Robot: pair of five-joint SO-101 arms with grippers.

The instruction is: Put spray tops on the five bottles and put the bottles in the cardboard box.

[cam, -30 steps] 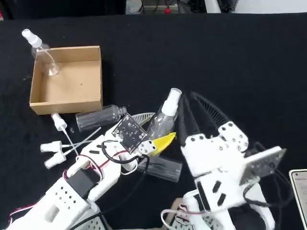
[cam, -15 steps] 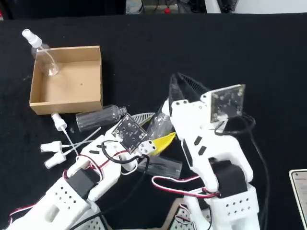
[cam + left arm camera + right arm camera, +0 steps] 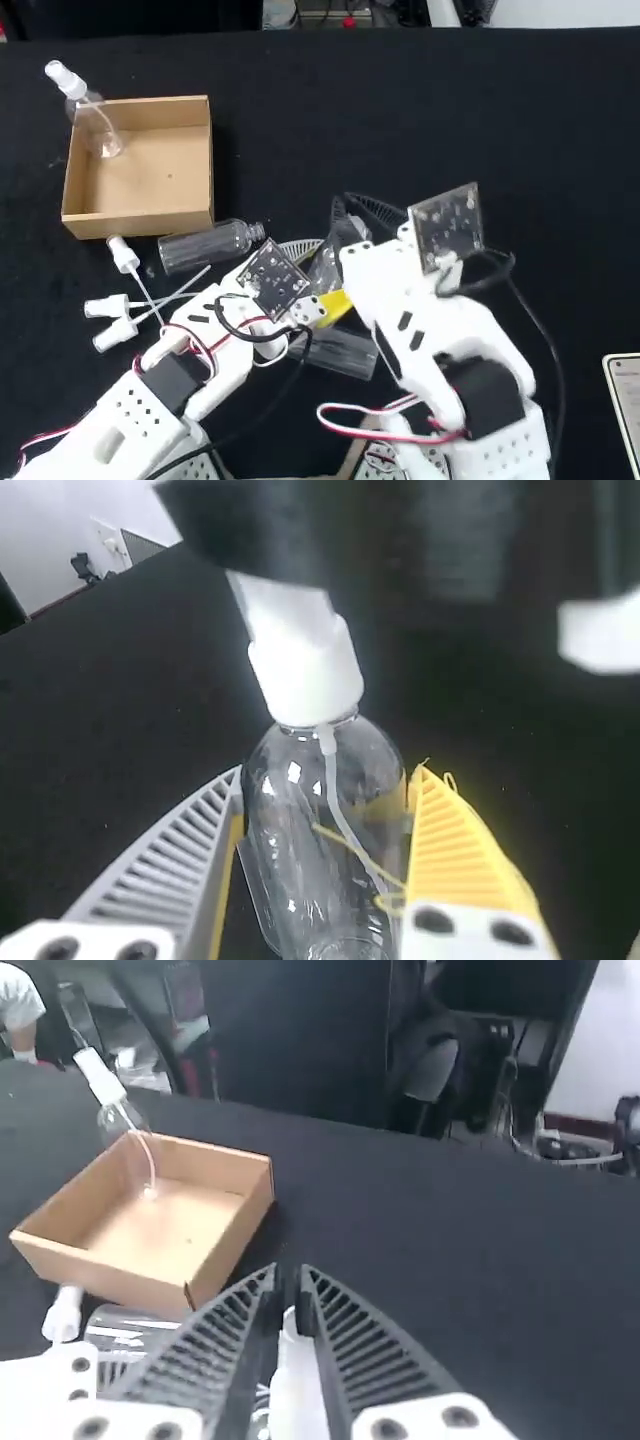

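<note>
Arms rise side by side from the near edge of the black worktop (image 3: 520, 110) and meet near its middle. The left arm slants in from the near left corner, and its left pincer (image 3: 325, 780) is clenched on the body of a clear bottle (image 3: 310, 830), one grey and one yellow finger pressed to either side. The right arm arches over from the near edge with its wrist bent down, and its right pincer (image 3: 288, 1275) is shut on nothing close to the white spray top (image 3: 300, 665) seated on that bottle's neck. The clear bottle stands tilted, its long axis leaning toward the far edge with the neck uppermost. A cardboard box (image 3: 140, 222) sits toward the far left corner, open side up, and a capped bottle (image 3: 95, 125) leans in its far left corner with its nozzle out over the rim. Just beside the box's near wall a capless bottle (image 3: 210, 246) lies on its side, neck pointing toward the right edge. Loose spray tops (image 3: 110, 305) lie toward the near left corner. Another bottle (image 3: 345, 352) lies flat beneath the two arms.
</note>
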